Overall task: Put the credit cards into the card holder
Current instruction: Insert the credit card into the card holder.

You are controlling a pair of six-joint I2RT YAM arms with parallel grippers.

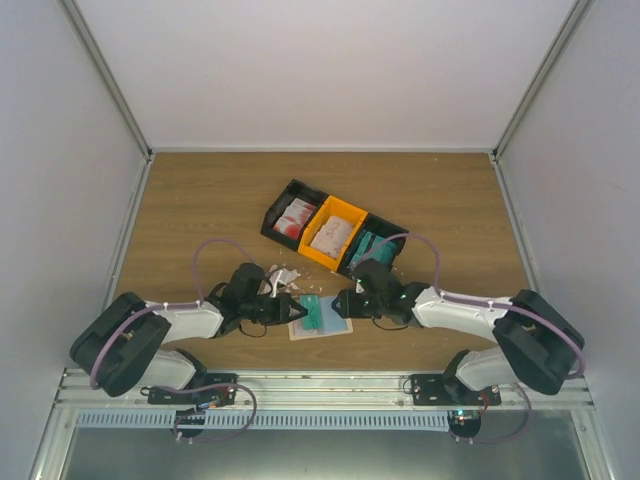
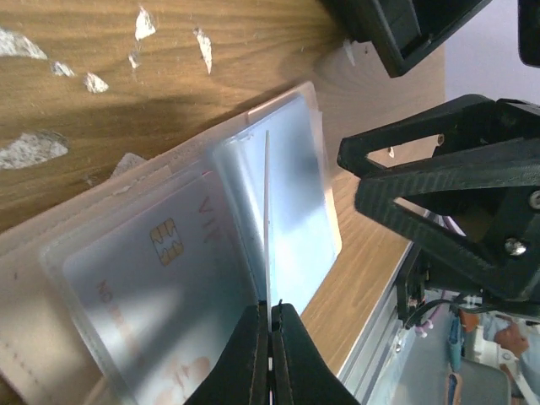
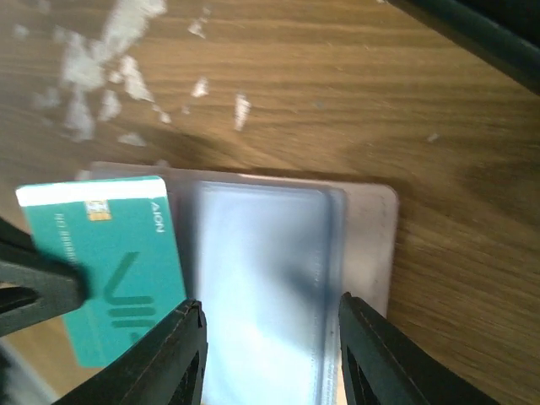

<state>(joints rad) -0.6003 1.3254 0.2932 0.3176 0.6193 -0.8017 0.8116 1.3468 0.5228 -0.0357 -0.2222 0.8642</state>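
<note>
Teal credit card pinched edge-on in the closed left hand, over the beige card holder, glossy clear sleeves, right hand half open, empty

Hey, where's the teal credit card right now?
In the top view the teal card sits at the front centre of the table, pinched by the left gripper over the open card holder, with the right gripper just to its right.

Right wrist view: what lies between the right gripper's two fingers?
The clear plastic sleeve of the open card holder fills that gap, seen in the right wrist view.
</note>
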